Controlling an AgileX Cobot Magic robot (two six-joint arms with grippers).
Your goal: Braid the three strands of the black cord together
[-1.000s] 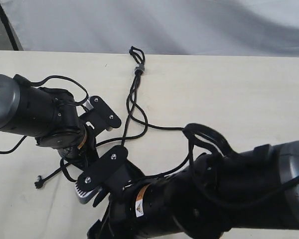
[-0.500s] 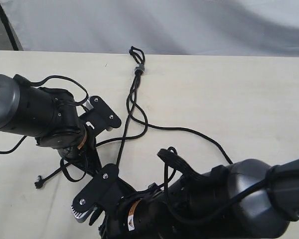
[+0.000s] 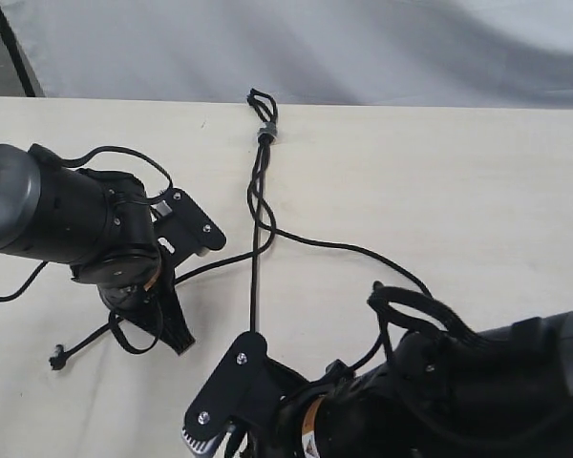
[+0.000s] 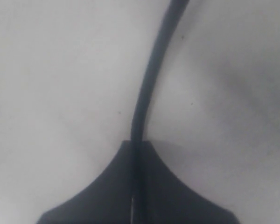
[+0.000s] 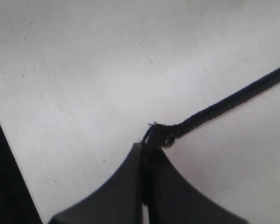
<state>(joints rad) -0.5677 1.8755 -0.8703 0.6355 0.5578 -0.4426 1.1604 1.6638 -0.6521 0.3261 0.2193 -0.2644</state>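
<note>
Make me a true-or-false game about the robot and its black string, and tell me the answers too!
1. The right gripper is shut on the frayed tip of a strand. True.
2. The left gripper is open and holds nothing. False: it is shut on another strand.
3. A grey band sits beside the cord's loop. True.
4. The cord is braided all the way to its ends. False: the strands only cross near the grey band, then spread apart across the table.
</note>
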